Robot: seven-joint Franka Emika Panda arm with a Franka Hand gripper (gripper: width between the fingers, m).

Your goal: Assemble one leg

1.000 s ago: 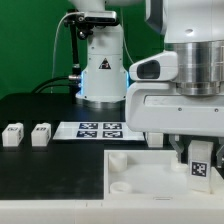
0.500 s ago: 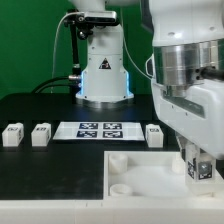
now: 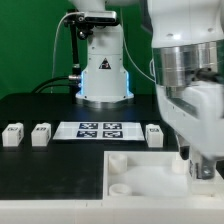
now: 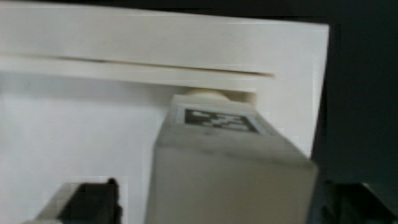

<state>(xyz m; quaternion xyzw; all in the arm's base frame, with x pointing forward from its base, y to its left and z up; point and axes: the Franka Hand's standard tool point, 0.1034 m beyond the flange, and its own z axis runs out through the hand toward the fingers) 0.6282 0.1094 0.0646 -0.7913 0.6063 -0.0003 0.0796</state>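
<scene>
- Over the white panel (image 3: pixel 150 172), at the exterior view's right, the leg (image 4: pixel 222 120) is between the gripper's open jaws.
- Three other legs (image 3: pixel 40 134) are left on the counter (image 3: pixel 50 170) beside the marker board (image 3: pixel 99 129).

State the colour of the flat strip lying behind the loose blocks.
White with black square tags: the marker board, clearest in the exterior view.

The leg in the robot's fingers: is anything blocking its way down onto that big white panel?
Nothing visible does. The leg is between the open jaws over the white panel, and the wrist view shows panel surface, a round white peg and the panel's raised rim around it. The exact spot beneath the leg is hidden.
</scene>
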